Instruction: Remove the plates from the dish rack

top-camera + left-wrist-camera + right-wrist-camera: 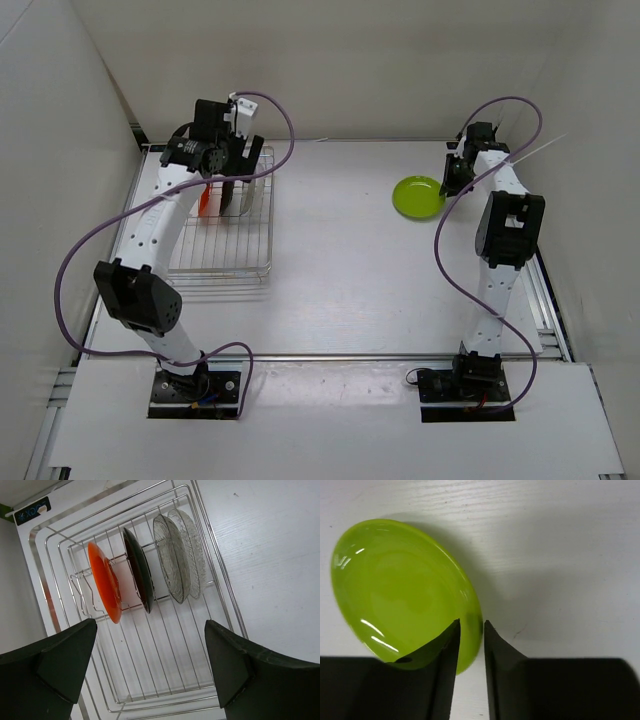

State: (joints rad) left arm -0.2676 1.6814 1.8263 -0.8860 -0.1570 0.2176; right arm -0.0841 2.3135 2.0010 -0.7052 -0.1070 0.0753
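Left gripper [150,630] gapes empty over the dish rack [223,587]; right gripper [471,624] opens around the green plate's rim.
Far-left corner of the counter [340,260]: orange plate [105,587], black plate [140,575] and clear plate [172,560] stand racked. Far right: green lies flat, so letting go is under way.

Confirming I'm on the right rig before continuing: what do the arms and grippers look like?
Both the left arm and right arm have white perforated links with black joint housings, on black base plates. A purple cable loops along each. The left gripper and right gripper have plain matte black wedge-shaped fingers; no markings are visible.
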